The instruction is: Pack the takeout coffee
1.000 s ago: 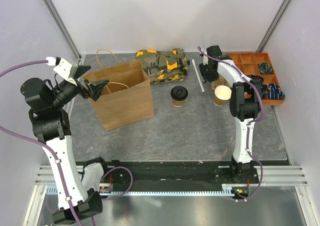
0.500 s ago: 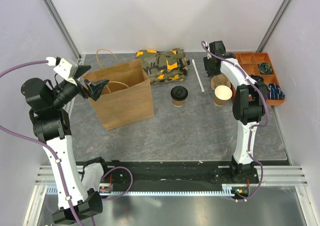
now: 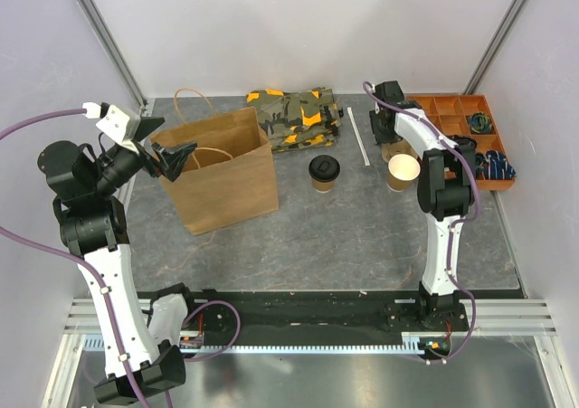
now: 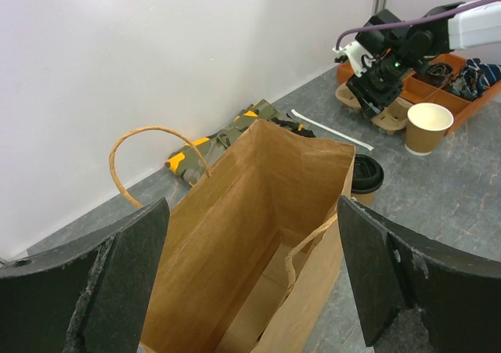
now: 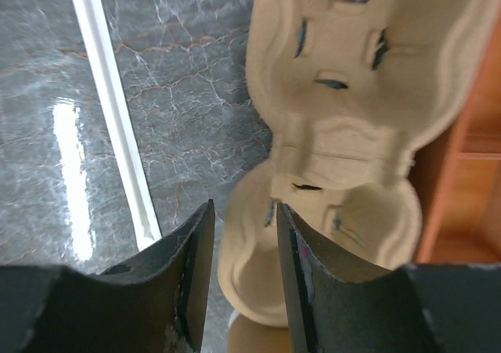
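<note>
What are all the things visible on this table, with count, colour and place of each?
paper bag: 1, brown, standing open, left
takeout coffee: 1, brown with black lid, centre, right of the bag
lidless cup: 1, brown, cream inside, right of the coffee
carrier tray: 1, pale brown, behind the lidless cup
straw: 1, white, left of the carrier
folded cloth: 1, camouflage green and orange, far centre
organiser tray: 1, orange, far right
left gripper: black, open, at the bag's mouth
right gripper: black, astride the carrier's rim, grip unclear
</note>
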